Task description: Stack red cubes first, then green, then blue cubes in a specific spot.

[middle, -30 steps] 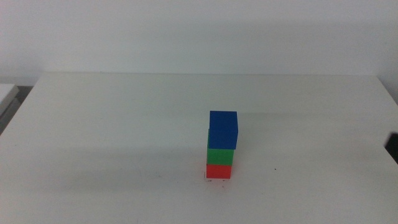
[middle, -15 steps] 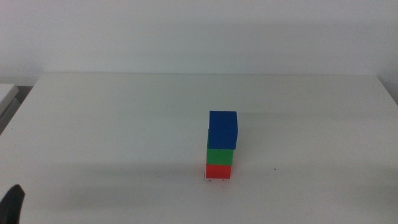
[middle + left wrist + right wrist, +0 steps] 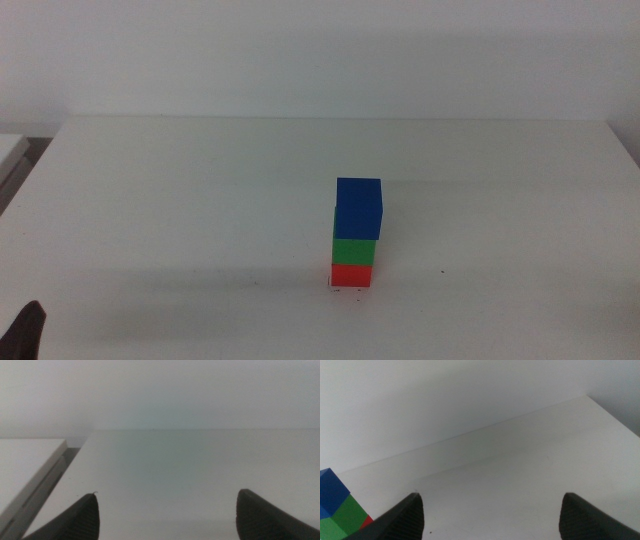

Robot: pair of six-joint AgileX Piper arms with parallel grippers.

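Blue cube [image 3: 359, 207] atop green [image 3: 354, 251] atop red [image 3: 351, 274] on table [image 3: 180, 200]; both grippers' fingers spread, empty.

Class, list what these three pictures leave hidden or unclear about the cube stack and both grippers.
- Red cube: the right wrist view shows only a sliver, hidden behind the green cube and the gripper.
- Blue cube: cut off by the right wrist picture's edge.
- Left gripper: the middle view shows only a dark tip at the bottom corner.
- Right gripper: outside the middle view.
- Small marks under the stack: too small to read.
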